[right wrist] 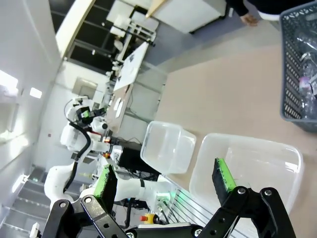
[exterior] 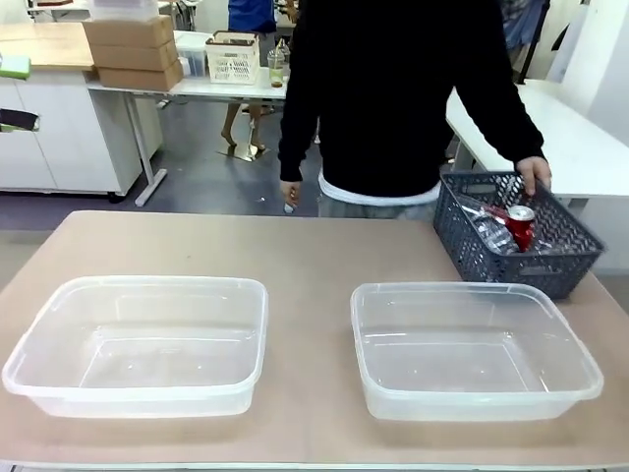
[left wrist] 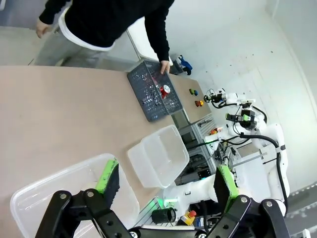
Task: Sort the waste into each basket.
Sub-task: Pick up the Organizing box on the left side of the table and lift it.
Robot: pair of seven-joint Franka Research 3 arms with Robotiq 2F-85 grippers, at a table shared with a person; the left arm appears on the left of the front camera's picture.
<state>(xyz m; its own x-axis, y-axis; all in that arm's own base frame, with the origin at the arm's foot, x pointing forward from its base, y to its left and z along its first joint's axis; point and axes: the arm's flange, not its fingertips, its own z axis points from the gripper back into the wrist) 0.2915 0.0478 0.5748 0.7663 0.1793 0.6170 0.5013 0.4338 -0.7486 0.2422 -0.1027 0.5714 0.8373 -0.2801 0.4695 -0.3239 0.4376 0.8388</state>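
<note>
in the lower left of the front view the left tub (exterior: 147, 344) stands on the beige bench (exterior: 305, 251). it is clear plastic, rectangular, with rounded corners and a rolled rim, and the bench colour shows through its floor. the right tub (exterior: 472, 349), of the same kind, stands in the lower right, apart from the first one. just behind it, near the right edge of the bench, is a dark lattice basket (exterior: 470, 254), and the waste lies inside this one. there is a red can (exterior: 520, 224) with a silver top, resting among crushed clear bottles (exterior: 491, 234). the person's hand (exterior: 534, 174) holds the far rim of the basket. the person stands at the far side in a black top.

in the left wrist view the left hand (left wrist: 166, 176) is spread wide and grips nothing. its green pads (left wrist: 108, 176) stand far from each other, and a tub shows behind one finger. in the right wrist view the right hand (right wrist: 164, 174) is also spread wide and grips nothing, with a tub behind one finger.
</note>
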